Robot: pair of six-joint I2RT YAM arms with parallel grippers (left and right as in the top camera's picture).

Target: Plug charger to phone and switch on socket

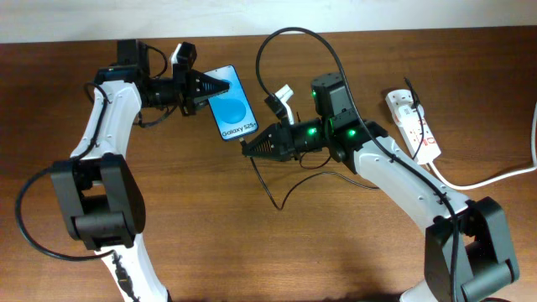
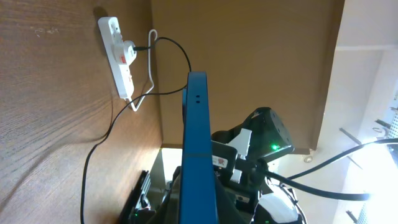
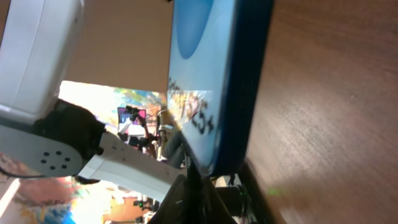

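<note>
The phone (image 1: 232,106), blue screen up, is held tilted in the air above the back middle of the table. My left gripper (image 1: 220,87) is shut on its far end; in the left wrist view the phone (image 2: 198,143) shows edge-on between the jaws. My right gripper (image 1: 247,150) is shut on the charger (image 1: 270,186) plug, just below the phone's near end. In the right wrist view the phone (image 3: 208,81) fills only the upper middle of the frame, and my right gripper (image 3: 194,186) holds the thin black plug up at its lower edge. Whether the tip is inside I cannot tell. The socket (image 1: 413,124) lies far right.
The thin black cable (image 2: 174,46) loops from the socket (image 2: 118,56) across the wooden table (image 1: 277,252). A thick white cord (image 1: 491,179) runs off the right edge. Both arms crowd the back middle of the table.
</note>
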